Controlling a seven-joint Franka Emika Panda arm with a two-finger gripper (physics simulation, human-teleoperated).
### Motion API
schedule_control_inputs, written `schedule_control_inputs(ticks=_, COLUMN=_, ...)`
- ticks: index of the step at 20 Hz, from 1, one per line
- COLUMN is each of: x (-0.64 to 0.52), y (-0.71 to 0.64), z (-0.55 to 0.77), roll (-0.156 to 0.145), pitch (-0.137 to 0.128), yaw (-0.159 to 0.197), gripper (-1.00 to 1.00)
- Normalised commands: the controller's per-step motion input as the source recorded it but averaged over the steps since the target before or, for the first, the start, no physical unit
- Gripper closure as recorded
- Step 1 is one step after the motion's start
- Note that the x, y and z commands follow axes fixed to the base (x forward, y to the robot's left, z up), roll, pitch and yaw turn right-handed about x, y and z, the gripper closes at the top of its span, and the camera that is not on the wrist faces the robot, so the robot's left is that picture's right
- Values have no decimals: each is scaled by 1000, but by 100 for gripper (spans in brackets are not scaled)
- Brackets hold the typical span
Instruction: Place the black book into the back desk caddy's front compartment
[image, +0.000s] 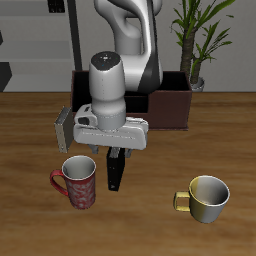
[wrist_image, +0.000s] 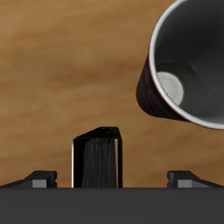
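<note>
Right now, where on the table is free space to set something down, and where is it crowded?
Bare wood lies between the black book and the yellow mug, and along the table's front edge between the two mugs. It is crowded around the gripper: the red mug stands close beside the book, and the back desk caddy fills the space behind.

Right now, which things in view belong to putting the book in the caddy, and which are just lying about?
Belong to the job:
black book, standing upright beneath the gripper
back desk caddy, behind the arm

Just lying about:
red patterned mug
yellow-olive mug
potted plant
</note>
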Motion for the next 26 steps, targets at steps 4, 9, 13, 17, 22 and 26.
schedule_control_inputs(ticks=4, x=62, y=71, z=-192, roll=28, pitch=32, yaw=12, gripper=-100)
schedule_control_inputs(ticks=9, x=73, y=103, z=-187, roll=18, pitch=32, yaw=32, gripper=-100)
schedule_control_inputs(ticks=13, x=4, y=46, z=-117, roll=17, pitch=25, yaw=29, gripper=100)
schedule_control_inputs(ticks=17, x=-56, y=17, z=75, roll=1, pitch=2, yaw=7, gripper=100)
schedule_control_inputs(ticks=22, x=-204, y=135, z=250, roll=31, pitch=-17, yaw=38, gripper=100)
schedule_control_inputs(ticks=26, x=-247, y=197, z=299, roll=46, pitch=-12, yaw=37, gripper=100)
